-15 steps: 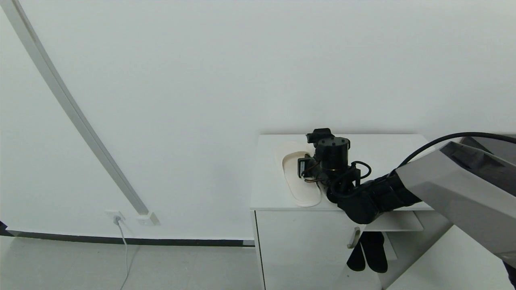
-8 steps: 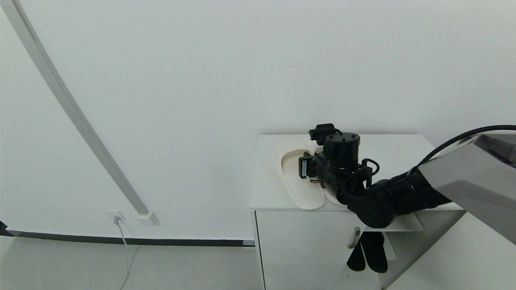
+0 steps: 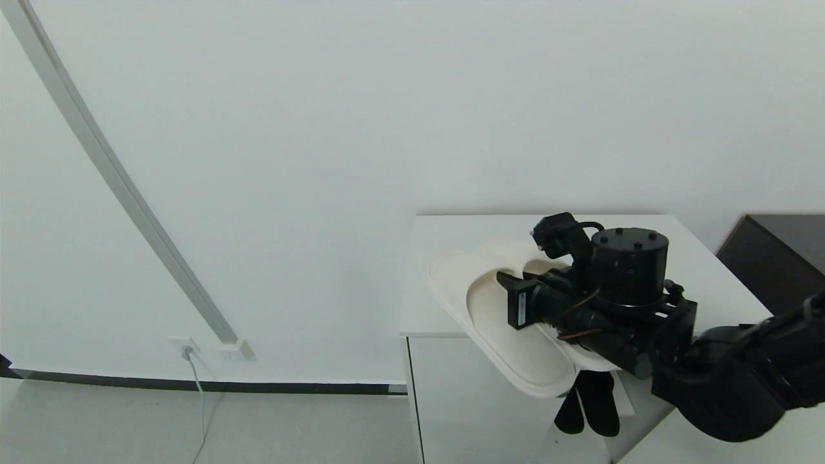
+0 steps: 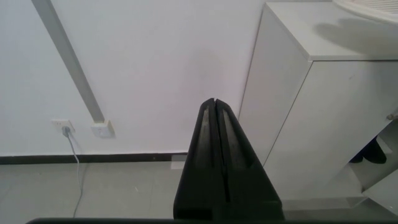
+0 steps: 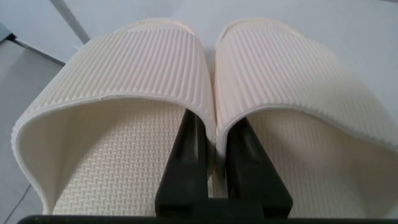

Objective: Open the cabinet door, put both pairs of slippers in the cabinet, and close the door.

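My right gripper [image 3: 540,274] is shut on a pair of cream slippers [image 3: 503,328], held in the air over the front edge of the white cabinet [image 3: 464,225]. In the right wrist view its fingers [image 5: 189,149] sit inside the two slippers [image 5: 124,81] and pinch their inner walls together. A black pair of slippers [image 3: 586,403] lies inside the open right half of the cabinet, also seen as black slippers [image 4: 373,152]. My left gripper [image 4: 214,124] is shut on nothing, low and left of the cabinet [image 4: 292,106].
The open cabinet door [image 3: 651,444] juts toward me at the lower right. A dark piece of furniture [image 3: 773,248] stands right of the cabinet. A slanted grey rail [image 3: 116,174] and a wall socket [image 3: 187,348] with a cord are on the left wall.
My right arm has lifted the cream slippers off the cabinet top and drawn them toward me and to the right, past the front edge.
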Controlling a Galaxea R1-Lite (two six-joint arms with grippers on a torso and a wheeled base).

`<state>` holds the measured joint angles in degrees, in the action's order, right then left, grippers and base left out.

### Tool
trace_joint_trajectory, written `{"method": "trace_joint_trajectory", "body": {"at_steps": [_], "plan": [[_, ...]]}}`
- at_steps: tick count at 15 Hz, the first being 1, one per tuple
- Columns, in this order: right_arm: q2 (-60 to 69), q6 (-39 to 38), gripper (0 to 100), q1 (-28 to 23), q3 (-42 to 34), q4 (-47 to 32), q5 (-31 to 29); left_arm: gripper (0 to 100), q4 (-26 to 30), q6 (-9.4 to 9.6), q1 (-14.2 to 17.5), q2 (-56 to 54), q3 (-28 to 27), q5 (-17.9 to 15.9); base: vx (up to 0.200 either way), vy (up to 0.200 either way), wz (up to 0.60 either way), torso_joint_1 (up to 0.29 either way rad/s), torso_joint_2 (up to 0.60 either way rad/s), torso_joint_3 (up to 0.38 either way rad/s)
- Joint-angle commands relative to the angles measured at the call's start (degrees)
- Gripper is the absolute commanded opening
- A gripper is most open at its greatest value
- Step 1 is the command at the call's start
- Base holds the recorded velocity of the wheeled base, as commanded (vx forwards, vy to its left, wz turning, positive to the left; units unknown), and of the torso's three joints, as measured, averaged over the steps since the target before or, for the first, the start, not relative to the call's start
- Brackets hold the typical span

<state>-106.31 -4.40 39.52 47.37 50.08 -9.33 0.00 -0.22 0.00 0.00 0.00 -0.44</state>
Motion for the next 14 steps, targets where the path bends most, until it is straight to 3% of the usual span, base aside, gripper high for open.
{"method": "trace_joint_trajectory", "body": {"at_steps": [1,7,14], "plan": [[3.66,0.09,0,1.00,-3.34,0.90,0.01,0,0.00,-0.04,0.00,0.09,0.00,0.00,0.000,0.000,0.00,0.000,0.00,0.000],[3.31,0.18,0,1.87,-4.31,1.25,-0.34,0,0.00,-0.04,0.00,0.09,0.00,0.00,0.000,0.000,0.00,0.000,0.00,0.000],[3.39,0.27,0,2.14,-4.75,1.42,-0.43,0,0.00,-0.13,0.00,0.09,0.00,0.00,-0.200,0.000,0.00,0.002,0.00,0.001]]}}
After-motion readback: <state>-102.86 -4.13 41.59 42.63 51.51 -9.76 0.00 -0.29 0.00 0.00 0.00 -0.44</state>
